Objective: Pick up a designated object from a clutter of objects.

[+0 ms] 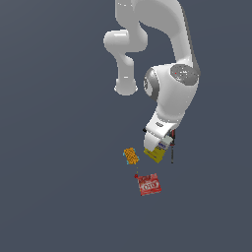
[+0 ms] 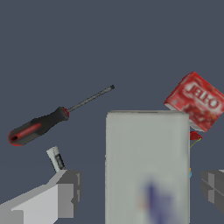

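The white robot arm [image 1: 172, 64] bends down over a small cluster of things on a dark grey floor [image 1: 59, 172]. In the exterior view its gripper [image 1: 156, 147] sits right over the carton [image 1: 156, 154], of which only a yellow corner and a little white show below the hand. The small orange block [image 1: 130, 155] lies just beside the carton on the exterior view's left. The flat red packet [image 1: 149, 184] lies nearer the camera, apart from both. A thin dark rod, the screwdriver [image 1: 172, 150], shows just to the exterior view's right of the gripper.

The wrist view looks down on the carton [image 2: 147, 166]: a pale white face with a blurred blue mark fills the space between the two fingers. One finger [image 2: 65, 194] stands clear of the carton on one side, and the other finger [image 2: 213, 188] stands clear on the opposite side, so the jaws are spread wide and straddle the carton without touching it. In the same view the screwdriver [image 2: 41, 124], with its red and black handle and thin metal shaft, lies apart on the floor, and the short black and white marker [image 2: 55, 158] lies near it, close to one finger. The red packet [image 2: 197, 101] lies beyond the carton's far edge.
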Motion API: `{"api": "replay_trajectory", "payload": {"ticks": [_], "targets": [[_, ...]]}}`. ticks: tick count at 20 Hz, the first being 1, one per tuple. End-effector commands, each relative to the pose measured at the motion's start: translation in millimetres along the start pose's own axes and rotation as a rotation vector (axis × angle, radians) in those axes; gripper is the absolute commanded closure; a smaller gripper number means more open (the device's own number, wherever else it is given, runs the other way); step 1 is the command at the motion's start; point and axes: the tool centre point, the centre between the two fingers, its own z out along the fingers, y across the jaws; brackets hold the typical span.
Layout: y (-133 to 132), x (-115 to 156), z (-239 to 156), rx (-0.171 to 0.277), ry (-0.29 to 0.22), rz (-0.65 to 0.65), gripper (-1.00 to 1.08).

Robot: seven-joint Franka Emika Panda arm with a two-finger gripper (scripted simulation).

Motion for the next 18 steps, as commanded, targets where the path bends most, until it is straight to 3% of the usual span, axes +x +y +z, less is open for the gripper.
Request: {"api": "replay_trajectory", "payload": {"ticks": [1, 3, 4, 18], "targets": [[0.6, 0.5, 5.7, -0.001, 0.001, 0.0, -0.92], [0.9, 0.7, 6.7, -0.001, 0.001, 0.0, -0.92], [0.9, 0.7, 6.7, -0.001, 0.001, 0.0, 1.08], [3.6, -0.4, 1.7, -0.002, 0.001, -0.001, 1.08]]}}
